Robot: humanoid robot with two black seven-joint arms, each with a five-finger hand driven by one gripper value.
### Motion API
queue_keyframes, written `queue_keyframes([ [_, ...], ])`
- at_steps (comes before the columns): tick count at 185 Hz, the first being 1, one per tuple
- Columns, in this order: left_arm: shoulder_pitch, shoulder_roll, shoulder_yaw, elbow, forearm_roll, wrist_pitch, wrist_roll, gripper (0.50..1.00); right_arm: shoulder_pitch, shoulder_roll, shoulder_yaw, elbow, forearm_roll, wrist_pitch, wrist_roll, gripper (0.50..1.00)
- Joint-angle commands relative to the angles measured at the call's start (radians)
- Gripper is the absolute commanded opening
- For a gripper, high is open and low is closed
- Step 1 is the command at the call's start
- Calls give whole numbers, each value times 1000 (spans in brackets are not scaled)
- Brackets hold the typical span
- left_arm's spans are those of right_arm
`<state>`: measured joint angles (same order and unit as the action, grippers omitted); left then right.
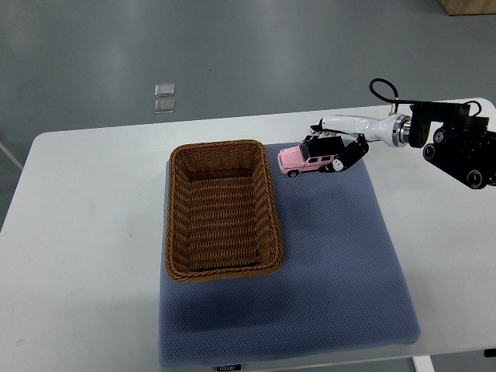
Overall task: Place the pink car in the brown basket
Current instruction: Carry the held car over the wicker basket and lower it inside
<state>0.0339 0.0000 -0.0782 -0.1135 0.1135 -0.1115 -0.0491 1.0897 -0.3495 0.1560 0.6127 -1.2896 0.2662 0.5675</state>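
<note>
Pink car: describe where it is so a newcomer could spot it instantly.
On the white table lies a blue mat with a brown basket. Just right of the basket's far corner, the right hand grips the pink car, the only pink item.

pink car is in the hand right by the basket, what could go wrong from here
The right hand holds the pink car just outside the brown basket, near its right rim. It could clip that rim going across, or, if released too early, land on the blue mat.
</note>
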Motion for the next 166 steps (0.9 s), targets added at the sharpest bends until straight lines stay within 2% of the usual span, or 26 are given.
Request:
queue_keyframes([
  [1, 0, 0, 0, 0, 0, 0, 0, 1000, 32, 17, 0, 6, 1, 24, 23, 500],
  [70, 0, 0, 0, 2, 0, 1, 0, 1000, 92, 274, -21, 15, -17, 28, 6, 500],
  [105, 0, 0, 0, 0, 0, 1, 0, 1000, 81, 317, -42, 10, -17, 30, -44, 500],
  [162, 0, 0, 0, 0, 0, 0, 0, 1000, 58, 343, -50, 6, -14, 30, -92, 500],
  [164, 0, 0, 0, 0, 0, 0, 0, 1000, 56, 343, -50, 6, -14, 30, -92, 504],
  [165, 0, 0, 0, 0, 0, 0, 0, 1000, 55, 343, -50, 6, -14, 28, -93, 529],
  [166, 0, 0, 0, 0, 0, 0, 0, 1000, 55, 343, -50, 6, -14, 28, -93, 529],
])
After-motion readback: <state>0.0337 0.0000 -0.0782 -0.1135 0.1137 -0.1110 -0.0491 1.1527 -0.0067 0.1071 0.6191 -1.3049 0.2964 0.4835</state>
